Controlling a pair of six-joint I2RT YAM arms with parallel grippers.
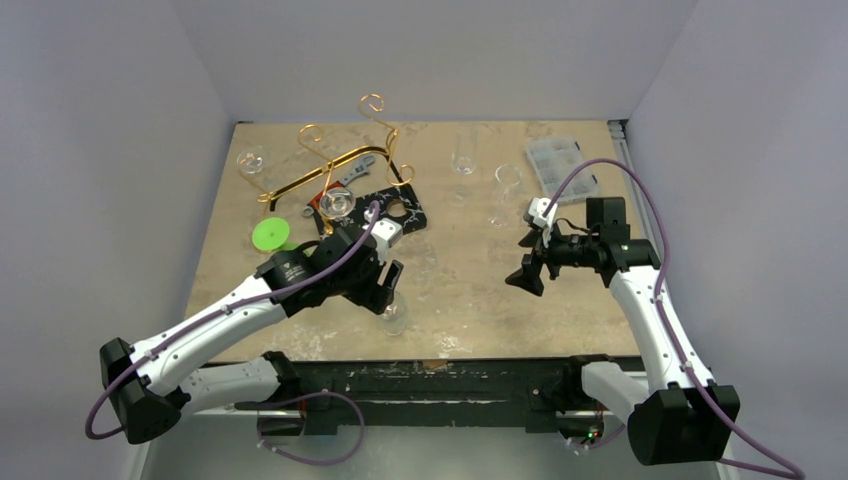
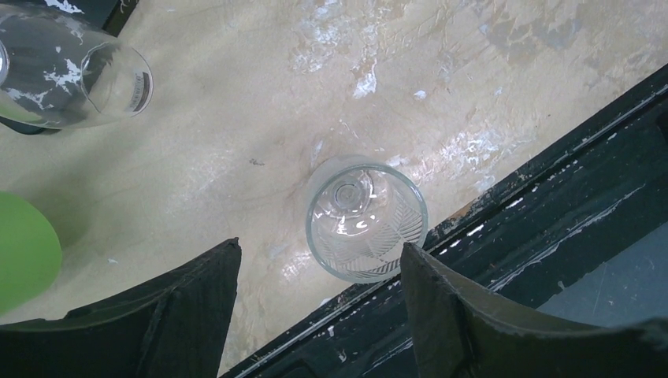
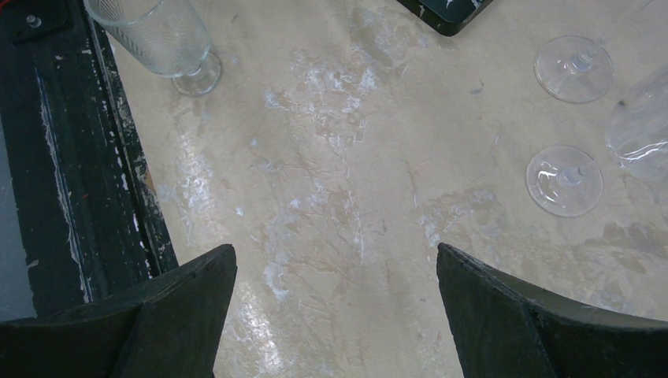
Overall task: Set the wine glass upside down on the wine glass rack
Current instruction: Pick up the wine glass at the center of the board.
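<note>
Scuffed beige table (image 1: 470, 290), white walls all round. We've got the left gripper (image 1: 388, 283) hanging right over the wine glass (image 1: 394, 316), which stands upright close to the table's front edge. The fingers are spread apart, nothing clamped, glass untouched. The gold wine glass rack (image 1: 326, 165) sits well apart at the far left. The right gripper (image 1: 527, 272) is wide open too, over the tabletop.

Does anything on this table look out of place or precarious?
A ribbed glass stands right at the near edge of the table, beside the black rail, which looks precarious. A wrench lies oddly among the glassware by the gold rack. Nothing looks spilled or broken.
</note>
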